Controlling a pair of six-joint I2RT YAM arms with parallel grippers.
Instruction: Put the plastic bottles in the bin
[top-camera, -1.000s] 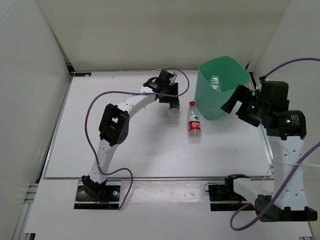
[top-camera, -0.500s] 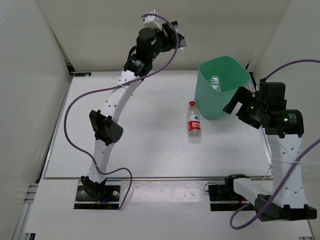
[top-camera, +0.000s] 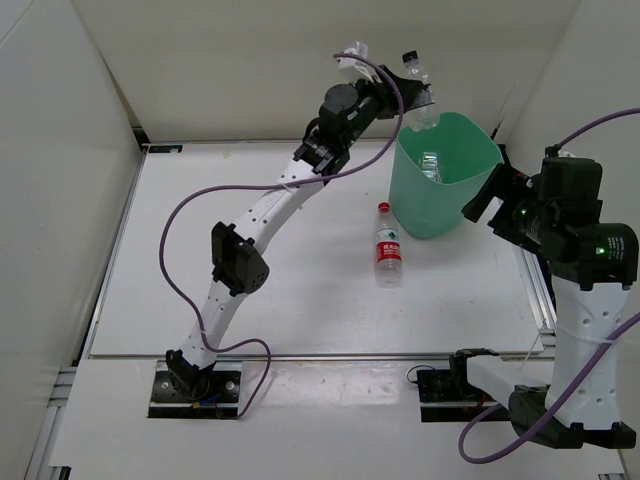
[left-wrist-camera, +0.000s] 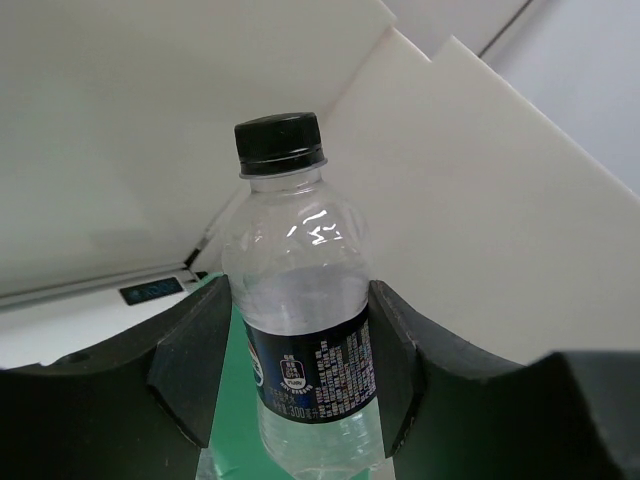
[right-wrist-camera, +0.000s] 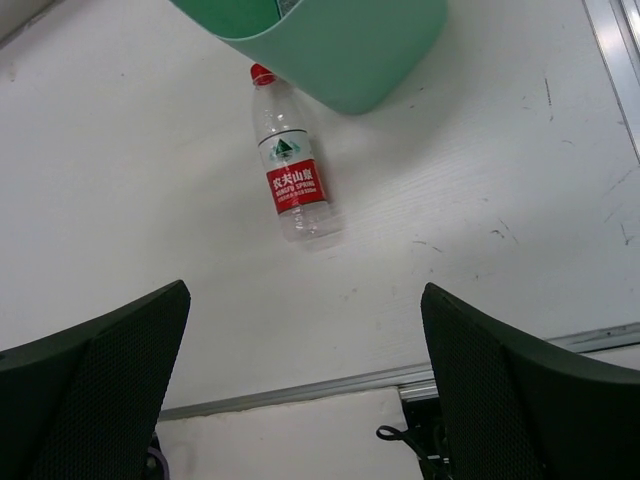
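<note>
My left gripper (top-camera: 415, 92) is shut on the short dark-capped bottle (left-wrist-camera: 300, 290) and holds it raised over the far left rim of the mint-green bin (top-camera: 445, 200). The bottle (top-camera: 418, 85) points cap-up and away. A clear bottle (top-camera: 431, 164) lies inside the bin. The red-capped bottle (top-camera: 387, 245) with a red-white label lies on the table just left of the bin's base; it also shows in the right wrist view (right-wrist-camera: 290, 170). My right gripper (right-wrist-camera: 305, 400) is open and empty, raised to the right of the bin, looking down at the table. The bin's base shows there too (right-wrist-camera: 350, 45).
White walls close in the table at the back and both sides. A metal rail (top-camera: 530, 285) runs along the table's right edge. The table's front edge (right-wrist-camera: 330, 385) lies under my right gripper.
My left arm has lifted the dark-capped bottle from the table and swung it up and right to above the bin's rim. My right arm has drawn slightly right and back.
</note>
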